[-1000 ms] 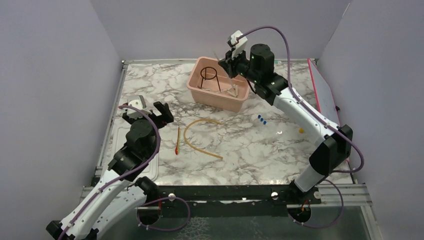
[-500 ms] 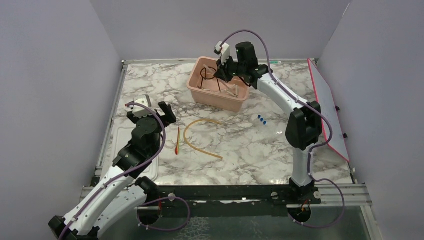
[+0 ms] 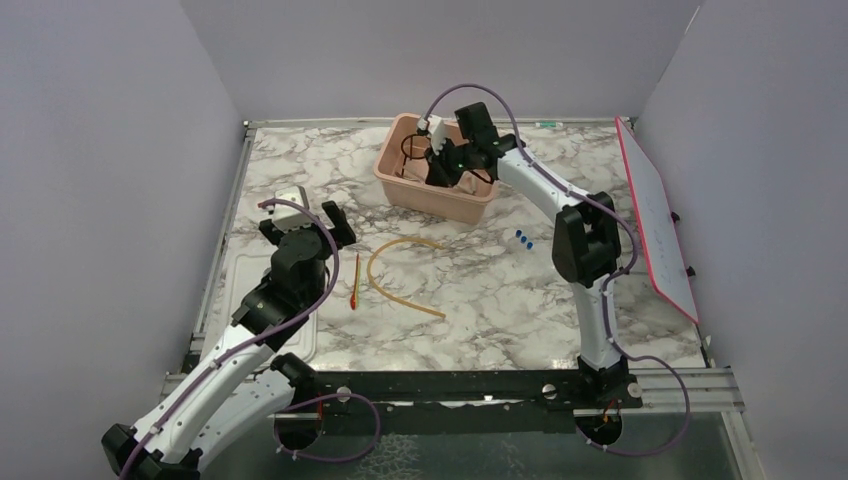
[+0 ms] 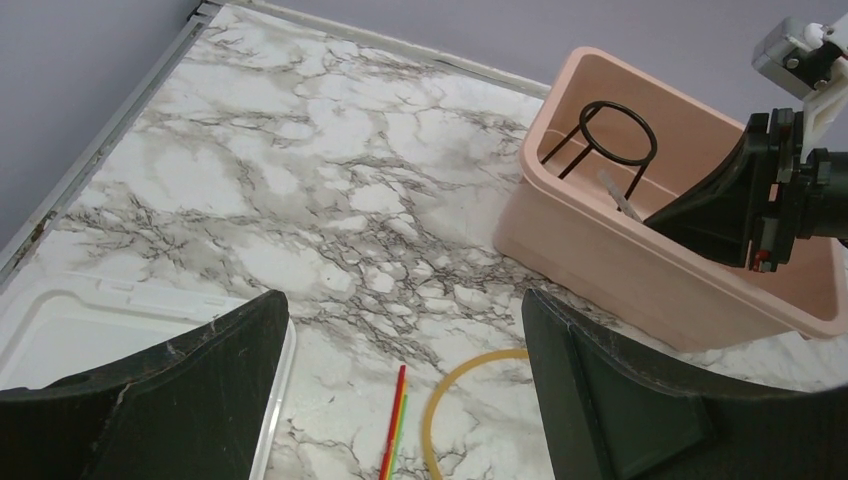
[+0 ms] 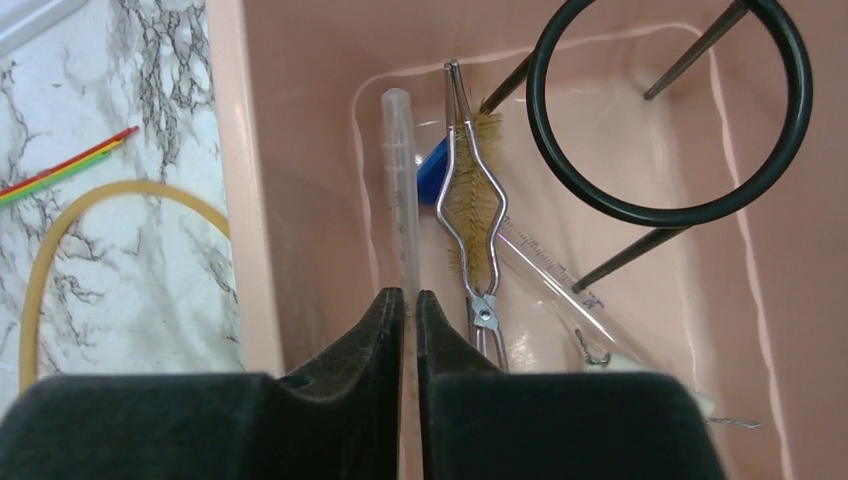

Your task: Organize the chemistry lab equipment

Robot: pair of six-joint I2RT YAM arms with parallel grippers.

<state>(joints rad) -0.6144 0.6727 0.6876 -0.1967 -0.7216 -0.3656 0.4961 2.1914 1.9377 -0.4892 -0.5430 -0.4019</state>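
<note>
The right arm has just come down from above the pink tub [image 3: 440, 205] and is now reaching inside it. Its tool [image 5: 410, 295] is pinching a thin clear tube [image 5: 400, 180], with the jaws almost touching around it. The tube is pointing along the tub's inner wall, just beside the silver metal tongs [image 5: 452, 130] and a blue piece [image 5: 432, 170]. The black wire ring stand [image 5: 670, 214] is already standing in the tub to one side. From the wrist view the tube's far end is possibly resting on the tub floor, but I cannot tell for certain.

That drop suggests the placing step is nearly finished: the tube is sitting low enough that letting go should leave it lying among the other items, not tipping over the rim.

The left arm has been edging forward. Its tool [image 4: 400, 310] is hovering with the jaws spread wide and gripping nothing, above the surface [image 3: 480, 290] beside the flat white lid [image 4: 100, 330].

The thin red-orange rod [image 3: 355, 280] and the curved tan rubber tube [image 5: 130, 187] are lying right under the left tool, close together. The tiny blue pieces [image 3: 523, 238] are lying well apart to the right. All three are still waiting outside the tub, so the sorting is looking roughly half done.
</note>
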